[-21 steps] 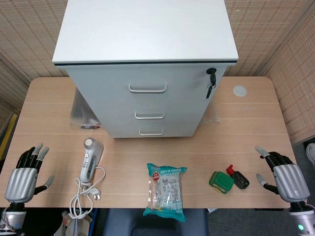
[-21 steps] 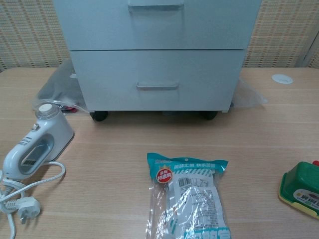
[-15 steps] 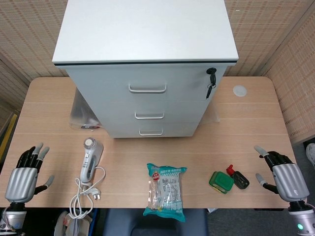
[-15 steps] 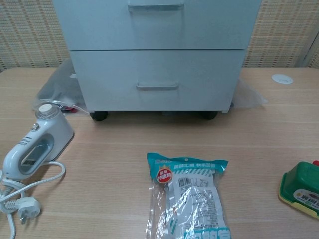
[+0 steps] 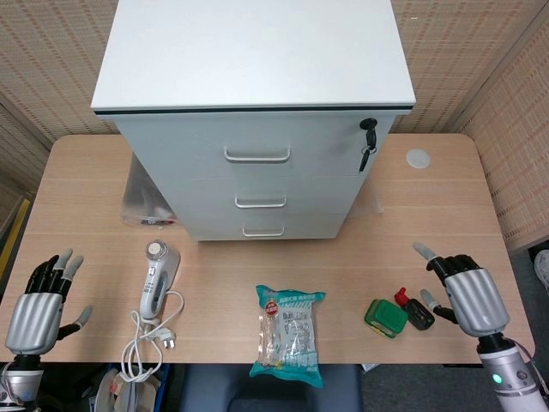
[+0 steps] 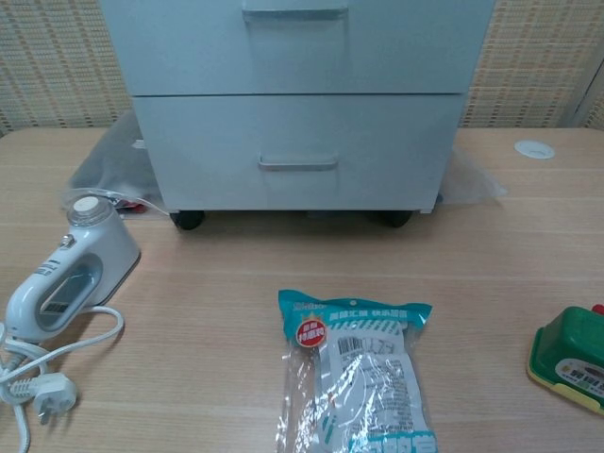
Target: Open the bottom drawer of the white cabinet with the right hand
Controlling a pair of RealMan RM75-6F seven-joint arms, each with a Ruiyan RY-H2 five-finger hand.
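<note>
Bottom drawer (image 5: 263,225) closed, well apart from right hand (image 5: 466,293) — fingers spread, empty — at table's (image 5: 429,215) near edge.

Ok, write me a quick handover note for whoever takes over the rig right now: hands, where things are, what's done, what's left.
Left hand: open, holds nothing, at the table's near left edge.
Right hand: open, holds nothing, near the right edge, beside the green box; well short of the cabinet.
Cabinet stands at the back centre. All its drawers look closed; the bottom drawer is shut and its handle untouched.
Done: nothing yet.
Left: bring the right hand to the bottom handle, hook the fingers behind it, pull the drawer out. The snack bag lies in front of the cabinet, probably clear of the drawer's path.
</note>
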